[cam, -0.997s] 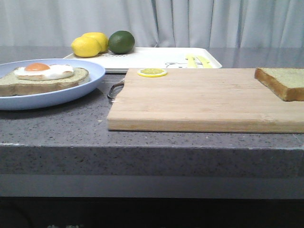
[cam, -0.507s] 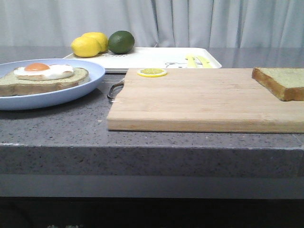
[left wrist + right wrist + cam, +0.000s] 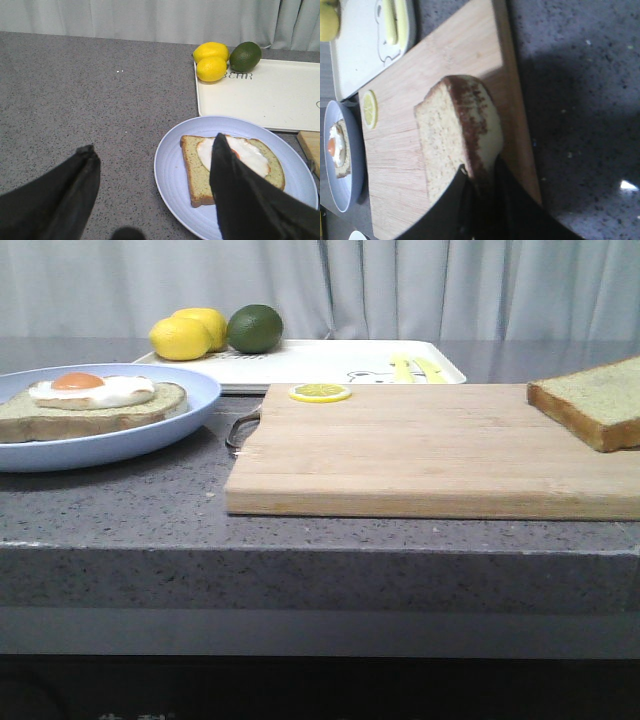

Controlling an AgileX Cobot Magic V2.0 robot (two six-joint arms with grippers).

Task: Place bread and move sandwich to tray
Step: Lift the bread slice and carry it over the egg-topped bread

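**Front view: bread lifted, nothing yet placed**

Front view shows the white tray (image 3: 330, 362) at the back, holding two lemons (image 3: 187, 333), a lime (image 3: 255, 327) and two yellow utensils. On the cutting board (image 3: 420, 445) a lemon slice (image 3: 320, 392) is left. The sandwich (image 3: 90, 405) is only half built: one slice with egg on the blue plate (image 3: 150, 435), untopped and not yet moved. The bread (image 3: 455, 135) is pinched at its crust by the right gripper (image 3: 480, 175), tilted above the board. The left gripper (image 3: 150, 200) is spread wide over the plate, empty.
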